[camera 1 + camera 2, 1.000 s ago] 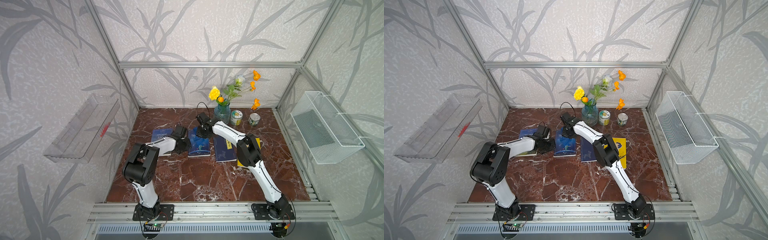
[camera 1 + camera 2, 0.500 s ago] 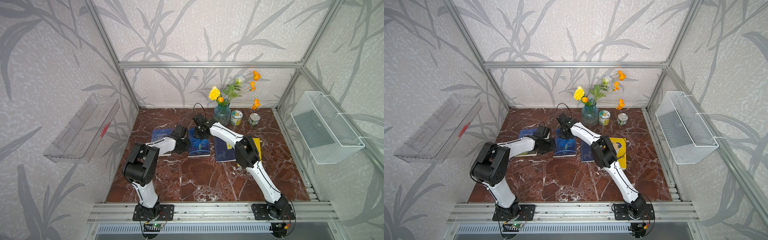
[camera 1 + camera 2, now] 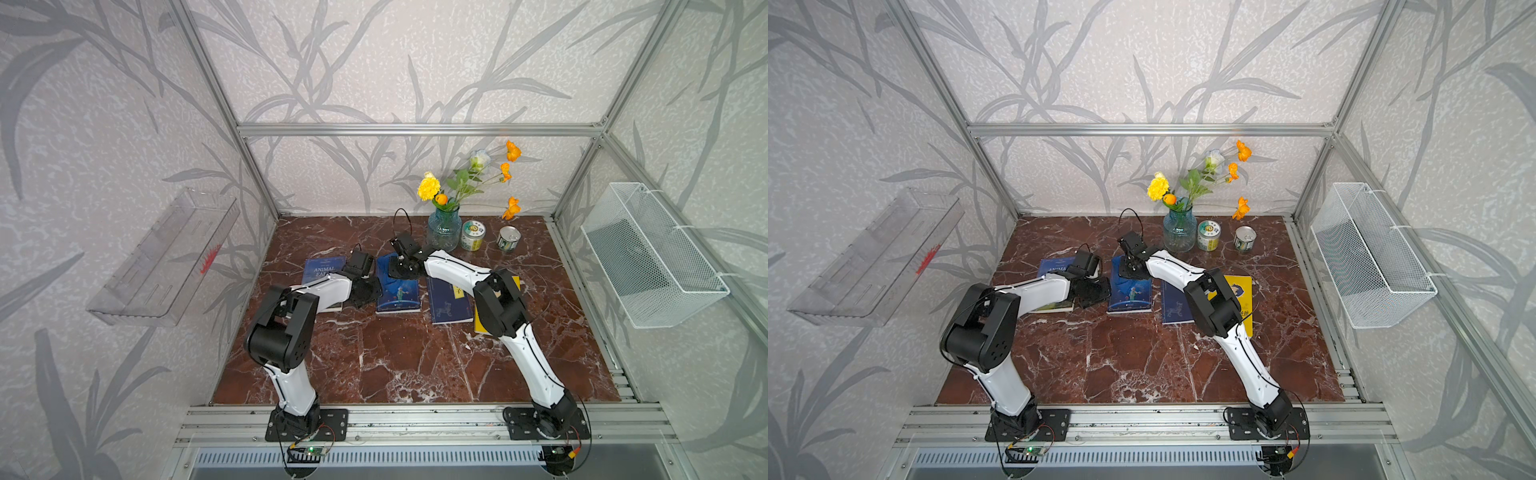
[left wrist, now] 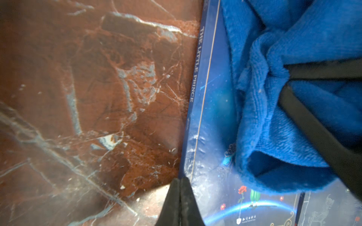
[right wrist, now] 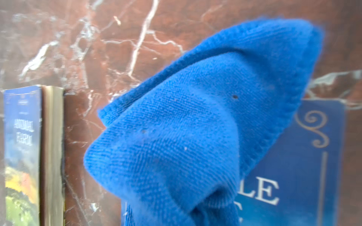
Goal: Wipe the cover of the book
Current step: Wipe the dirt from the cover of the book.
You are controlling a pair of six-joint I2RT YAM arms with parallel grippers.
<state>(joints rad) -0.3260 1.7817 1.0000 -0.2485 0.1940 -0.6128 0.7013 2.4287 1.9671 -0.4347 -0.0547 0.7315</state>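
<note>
Left wrist view: shows the left gripper [image 4: 179, 185] with black fingertips pressed together on nothing, set at the spine-side edge of the book [image 4: 207, 137], right where cover meets marble table [image 4: 88, 97]. Hard to say whether those tips touch the cover or only hang above it. Reads "THE LITTLE PRINCE" along the spine. Shows, too, the blue cloth [image 4: 270, 127] bunched on the cover and the right gripper [image 4: 284, 81] pinching a gathered fold of it between two dark fingers [image 4: 313, 125].

Seen in both top views: book [image 3: 399, 297] lying flat near mid-table, second in a row of four, with the Animal Farm paperback [image 3: 322, 270] on one side and a dark blue volume [image 3: 446, 303] on the other, then a yellow volume [image 3: 480, 324] partly under the right arm. Cloth [image 3: 384, 264] on the book's far end, toward the back wall, beneath the right gripper [image 3: 401, 272]. Left gripper [image 3: 368, 291] just beside the book's near-left edge. Behind the row: a glass vase [image 3: 444, 232] of flowers and two cans [image 3: 473, 235].

Right wrist view: filled mostly by cloth [image 5: 186, 137] draped over the cover (only "LE" of the title showing), with a strip of bare table between book [image 5: 305, 176] and paperback [image 5: 21, 156].
</note>
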